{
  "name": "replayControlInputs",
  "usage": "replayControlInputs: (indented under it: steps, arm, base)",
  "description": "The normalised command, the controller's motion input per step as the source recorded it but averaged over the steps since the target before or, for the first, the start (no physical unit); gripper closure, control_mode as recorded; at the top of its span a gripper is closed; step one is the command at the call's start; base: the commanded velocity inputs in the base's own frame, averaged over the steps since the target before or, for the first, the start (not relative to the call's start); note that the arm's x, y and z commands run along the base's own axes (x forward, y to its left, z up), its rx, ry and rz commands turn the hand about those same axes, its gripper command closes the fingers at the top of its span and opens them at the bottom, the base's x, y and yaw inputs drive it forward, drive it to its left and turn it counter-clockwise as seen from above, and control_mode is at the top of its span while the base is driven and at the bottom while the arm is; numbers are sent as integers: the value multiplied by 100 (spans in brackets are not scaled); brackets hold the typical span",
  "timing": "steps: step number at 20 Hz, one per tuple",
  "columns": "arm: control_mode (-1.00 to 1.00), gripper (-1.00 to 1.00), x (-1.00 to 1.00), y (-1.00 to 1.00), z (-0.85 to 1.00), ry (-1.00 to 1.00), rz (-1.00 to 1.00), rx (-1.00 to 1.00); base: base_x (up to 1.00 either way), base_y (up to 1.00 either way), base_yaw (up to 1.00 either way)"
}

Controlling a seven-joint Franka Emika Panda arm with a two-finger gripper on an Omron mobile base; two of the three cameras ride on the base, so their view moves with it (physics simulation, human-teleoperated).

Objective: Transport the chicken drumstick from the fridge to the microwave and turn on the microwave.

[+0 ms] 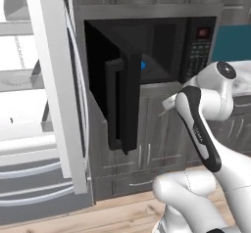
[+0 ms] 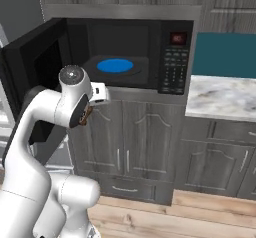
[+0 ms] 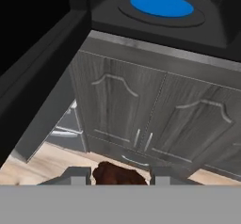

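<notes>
The small orange-brown chicken drumstick (image 3: 115, 175) is clamped between the two-finger gripper (image 3: 118, 177), below and in front of the black built-in microwave (image 2: 131, 53) with its door swung open. Placing it on the round blue plate (image 2: 115, 65), door closing and switching on remain.

Brown chicken drumstick (image 3: 116, 175) held below the open black microwave (image 2: 150, 52)

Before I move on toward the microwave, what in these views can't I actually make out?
- Chicken drumstick: hand view, lower part hidden behind the gripper's grey body.
- Hand: right base view, fingers hidden behind the arm, so the grip is unclear.
- Blue plate: left base view, mostly hidden by the open microwave door.
- Red display: too small to read.
</notes>
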Motion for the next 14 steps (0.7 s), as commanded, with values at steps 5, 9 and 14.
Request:
replayControlInputs:
  steps: [5,9,14]
  arm:
    - [100,100,0,0,0,0,0,0]
    - [100,100,0,0,0,0,0,0]
    - [100,100,0,0,0,0,0,0]
  base:
    - [47,-24,15]
    - [47,-27,8]
    - [44,-27,0]
